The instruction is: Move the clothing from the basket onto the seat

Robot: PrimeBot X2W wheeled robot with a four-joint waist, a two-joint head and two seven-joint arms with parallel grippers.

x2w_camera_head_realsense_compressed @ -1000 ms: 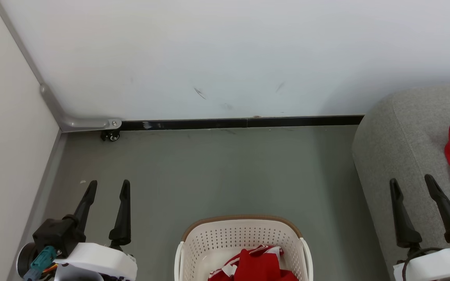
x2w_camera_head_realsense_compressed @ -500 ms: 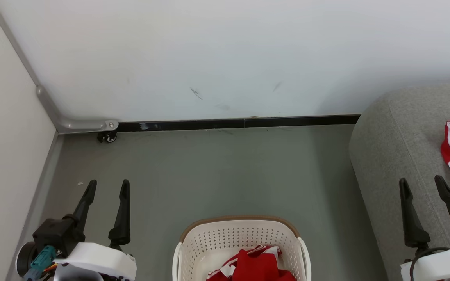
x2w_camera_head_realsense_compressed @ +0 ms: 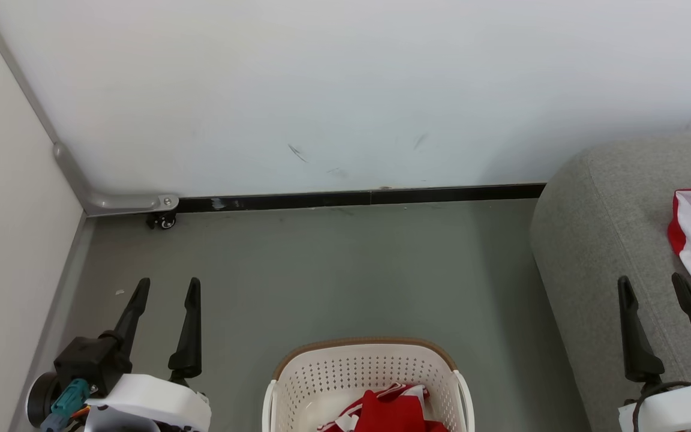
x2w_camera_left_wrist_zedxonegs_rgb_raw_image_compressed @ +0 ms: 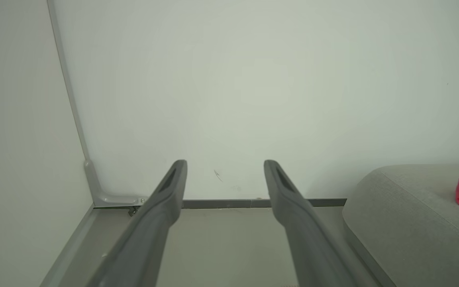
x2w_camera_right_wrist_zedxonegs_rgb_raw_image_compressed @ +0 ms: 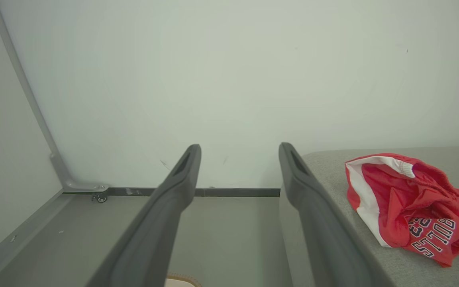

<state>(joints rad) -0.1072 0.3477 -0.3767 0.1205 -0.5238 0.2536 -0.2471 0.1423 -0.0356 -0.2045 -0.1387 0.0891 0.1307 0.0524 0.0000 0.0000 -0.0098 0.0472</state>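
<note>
Basket (x2w_camera_head_realsense_compressed: 321, 384), one only, on the grey floor (x2w_camera_head_realsense_compressed: 345, 270) at the bottom middle of the head view. Cut by the lower edge, so long axis not to be told. Brown-rimmed far side running left to right, well short of the black skirting strip (x2w_camera_head_realsense_compressed: 357, 197). Inside, a red heap (x2w_camera_head_realsense_compressed: 390, 414) with white stripes, toward the robot's side; number of pieces in it not to be told.

Seat (x2w_camera_head_realsense_compressed: 609, 240), one, to the robot's right of the basket and apart from it. Rounded corner toward the wall (x2w_camera_head_realsense_compressed: 345, 90), the rest cut by the right edge. On top, one lettered garment (x2w_camera_right_wrist_zedxonegs_rgb_raw_image_compressed: 408, 199), red and crumpled, lying wider than deep in the right wrist view. White band down its left side there, block lettering at lower right, upside-down to that camera.

Left gripper (x2w_camera_head_realsense_compressed: 168, 282) at the lower left of the head view, above the floor. Fingers pointing toward the wall and parted wide, equally wide in the left wrist view.

Right gripper (x2w_camera_head_realsense_compressed: 649, 278) at the lower right, above the seat's front part. Likewise parted wide and pointing toward the wall, near the lettered garment but not touching it.

Two grippers, two dark fingers each. One small caster (x2w_camera_head_realsense_compressed: 165, 222) at the foot of the wall, by the corner.
</note>
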